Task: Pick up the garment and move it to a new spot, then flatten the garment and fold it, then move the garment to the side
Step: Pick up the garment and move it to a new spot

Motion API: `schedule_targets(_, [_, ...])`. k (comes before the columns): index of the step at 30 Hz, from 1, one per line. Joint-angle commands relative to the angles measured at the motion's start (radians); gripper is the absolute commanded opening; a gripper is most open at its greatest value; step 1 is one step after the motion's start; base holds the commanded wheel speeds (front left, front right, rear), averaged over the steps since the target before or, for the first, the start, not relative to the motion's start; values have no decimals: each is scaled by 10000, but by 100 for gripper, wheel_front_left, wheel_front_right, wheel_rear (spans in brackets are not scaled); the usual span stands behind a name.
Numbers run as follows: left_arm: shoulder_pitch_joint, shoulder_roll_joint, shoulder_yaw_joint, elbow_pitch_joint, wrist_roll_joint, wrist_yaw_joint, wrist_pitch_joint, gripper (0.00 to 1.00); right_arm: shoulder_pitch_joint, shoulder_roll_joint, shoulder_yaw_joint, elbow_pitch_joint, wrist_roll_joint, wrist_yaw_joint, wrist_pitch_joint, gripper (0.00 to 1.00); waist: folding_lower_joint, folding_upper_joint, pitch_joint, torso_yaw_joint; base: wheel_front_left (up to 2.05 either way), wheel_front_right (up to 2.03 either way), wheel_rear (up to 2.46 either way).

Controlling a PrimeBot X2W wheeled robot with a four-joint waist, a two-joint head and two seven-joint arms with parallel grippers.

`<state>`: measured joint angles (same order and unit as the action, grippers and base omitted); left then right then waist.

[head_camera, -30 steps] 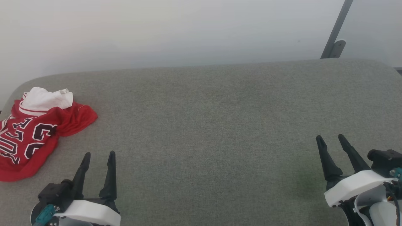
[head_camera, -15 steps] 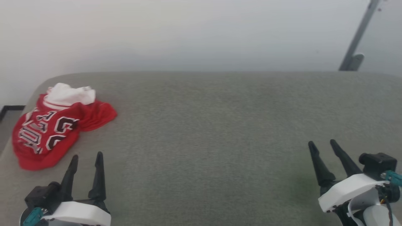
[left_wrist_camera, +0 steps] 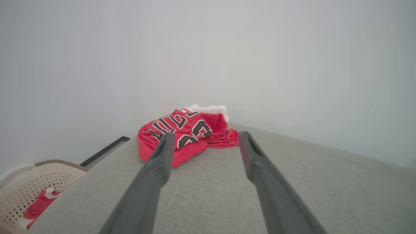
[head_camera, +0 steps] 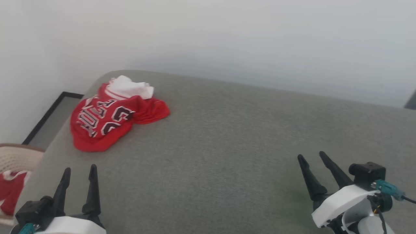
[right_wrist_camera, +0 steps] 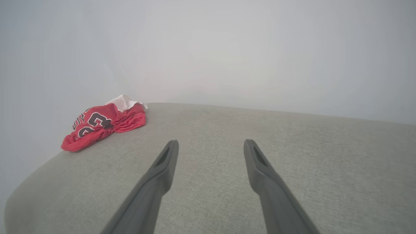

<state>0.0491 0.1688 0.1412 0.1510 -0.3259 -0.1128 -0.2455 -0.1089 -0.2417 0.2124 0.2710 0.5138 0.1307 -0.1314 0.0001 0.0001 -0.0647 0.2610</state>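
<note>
Crumpled red jersey (head_camera: 109, 122) lay on the grey fabric-covered table (head_camera: 227, 139), just ahead of the left gripper (head_camera: 80, 167) and well apart from the right gripper (head_camera: 310, 154); both grippers stood open and empty.

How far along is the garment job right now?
Done: nothing visible; the garment lies crumpled near the far left corner of the grey padded surface. In hand: nothing; the left gripper and right gripper are both open and empty, at the near edge, apart from it. Left: pick up, relocate, flatten, fold, move aside.
</note>
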Motion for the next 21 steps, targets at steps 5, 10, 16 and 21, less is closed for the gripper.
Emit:
schedule_targets(5, [227, 75, 38, -236, -157, 106, 145, 100, -131, 97, 224, 128, 98, 0, -44, 100, -1, -1, -173, 643, 0, 0, 0])
schedule_targets(10, [305, 139, 77, -384, -153, 187, 252, 100, -193, 134, 354, 246, 142, 0, -126, 100, -1, -1, -199, 918, 0, 0, 0])
schedule_targets(16, [320, 65, 88, -491, -163, 382, 275, 100, -163, 123, 392, 309, 180, 0, -185, 100, -1, -1, -147, 1061, 0, 0, 0])
schedule_targets(21, [-59, 27, -20, -335, -238, 459, 423, 100, -206, 26, 299, 266, 222, 0, -177, 100, -1, -1, 23, 1028, 0, 0, 0])
